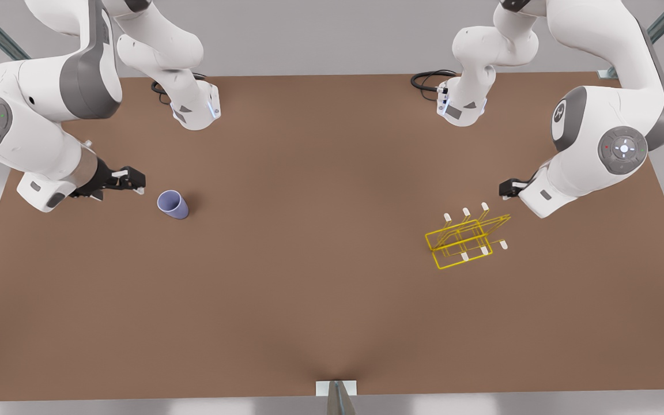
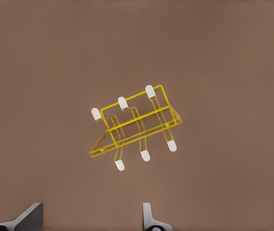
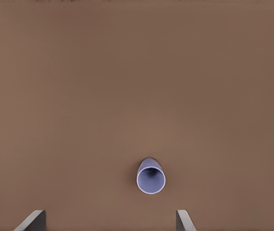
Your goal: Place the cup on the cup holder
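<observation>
The cup (image 1: 173,204), mid-left in the front view, looks light, stiff and slick; grip low across its wall. Right gripper (image 3: 110,222) beside it, jaws wide. Left gripper (image 2: 91,221) waits near the holder (image 1: 466,241), jaws wide.

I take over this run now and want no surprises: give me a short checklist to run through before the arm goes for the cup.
1. Cup upright, mouth up, on the table: ok.
2. Right tool beside the cup in the front view, apart from it, fingers spread: ok.
3. Right tool centred on the cup: not ok, the cup sits off to one side between the fingers in the right wrist view.
4. Cup holder standing with its prongs free: ok, six white-capped prongs, none carrying anything.
5. Left tool waiting near the holder, not touching it, fingers apart: ok.
6. Table between cup and holder bare: ok.
</observation>
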